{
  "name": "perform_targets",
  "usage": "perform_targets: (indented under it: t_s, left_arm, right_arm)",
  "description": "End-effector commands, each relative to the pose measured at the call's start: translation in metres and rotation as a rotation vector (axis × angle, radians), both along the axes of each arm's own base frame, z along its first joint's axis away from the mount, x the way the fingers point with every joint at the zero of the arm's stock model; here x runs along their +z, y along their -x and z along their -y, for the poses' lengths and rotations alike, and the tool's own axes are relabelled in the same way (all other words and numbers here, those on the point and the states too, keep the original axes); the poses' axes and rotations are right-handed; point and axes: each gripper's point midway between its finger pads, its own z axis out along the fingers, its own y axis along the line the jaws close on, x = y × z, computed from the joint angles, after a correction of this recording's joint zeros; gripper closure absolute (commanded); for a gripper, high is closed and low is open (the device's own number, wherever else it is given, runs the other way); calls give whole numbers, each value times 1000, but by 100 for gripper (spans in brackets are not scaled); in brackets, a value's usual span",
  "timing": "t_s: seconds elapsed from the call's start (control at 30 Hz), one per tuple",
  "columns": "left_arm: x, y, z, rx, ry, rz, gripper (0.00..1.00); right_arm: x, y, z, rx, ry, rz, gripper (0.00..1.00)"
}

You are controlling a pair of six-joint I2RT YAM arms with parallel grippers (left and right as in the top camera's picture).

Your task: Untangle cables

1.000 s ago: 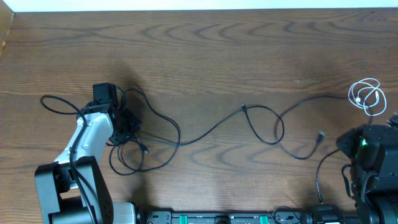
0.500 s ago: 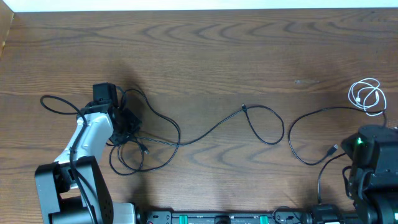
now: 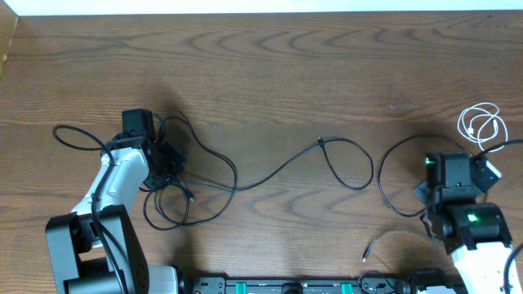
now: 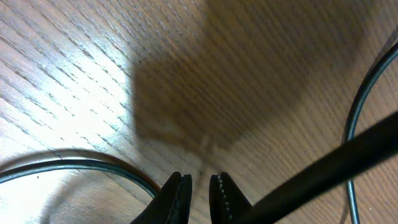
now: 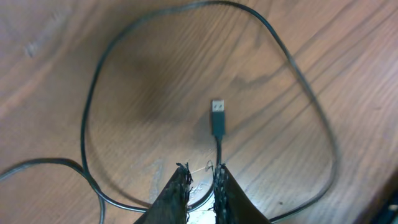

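Because the black cable [image 3: 286,164], sprawled across the worktop's middle, is light and limp, we'd have the right gripper [image 5: 200,169], still empty, pinch it, just behind its plug [image 5: 217,115] (left gripper [image 4: 199,182] narrow, grasp unclear).

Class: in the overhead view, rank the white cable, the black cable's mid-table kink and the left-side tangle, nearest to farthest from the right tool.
1. The white cable, far right, just beyond the right tool.
2. The kink, mid-table.
3. The tangle, far left.

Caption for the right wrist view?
A black cable loops around a USB plug on the wood table, just ahead of the right hand.
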Motion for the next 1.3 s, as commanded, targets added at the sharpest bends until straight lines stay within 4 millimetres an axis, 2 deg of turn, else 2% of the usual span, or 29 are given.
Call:
perform_targets:
  t_s: [0.0,0.1,0.17,0.23,0.4,0.43,0.47,0.53,0.6,0.67,0.7,0.77,0.87,0.93,1.03,1.1,1.2,1.27]
  left_arm:
    - [-2,4,-1,9,-3,-8,83]
    - [-2,4,-1,9,-3,-8,83]
    - [-2,4,-1,9,-3,-8,83]
    - [-2,4,-1,9,-3,-7,83]
    - [-2,4,-1,10,-3,-7,83]
    - [-2,4,-1,9,-3,-8,83]
    - [-2,4,-1,9,-3,-8,83]
    - [-2,4,-1,9,-3,-8,83]
    - [-2,4,-1,9,-3,-8,83]
    - [-2,4,-1,9,-3,-8,83]
    - [-2,4,-1,9,-3,-8,83]
    - [-2,4,-1,9,-3,-8,83]
    - [-2,4,-1,9,-3,-8,83]
    - [-2,4,-1,9,-3,-8,83]
    - [-2,4,-1,9,1,-7,83]
    - [-2,4,-1,9,1,-7,83]
    - [-2,4,-1,9,0,-6,83]
    - [-2,4,-1,9,1,-7,83]
  right_arm:
    - [-25,-3,-10,36,-44,-59,86]
    - [-43,-10,-19,94,-74,-101,70]
    - [-53,-13,-25,134,-92,-138,48]
    - [-62,-12,-28,142,-112,-180,33]
    - [-87,-4,-42,164,-194,-293,14]
    - [-96,0,-52,176,-248,-336,11]
    - [-101,4,-57,182,-279,-366,12]
    - [-109,13,-71,196,-366,-423,28]
    - [-113,24,-91,201,-487,-477,37]
    - [-114,36,-104,180,-576,-528,40]
    - [-114,40,-104,163,-583,-545,40]
    - [-114,51,-100,105,-574,-585,39]
    - [-110,72,-89,-59,-561,-649,25]
    - [-107,84,-82,-160,-563,-680,20]
    - [-105,88,-77,-196,-557,-691,20]
    - [-106,90,-66,-261,-507,-684,20]
    - [-107,93,-43,-428,-380,-633,19]
    - [-109,98,-41,-568,-369,-603,17]
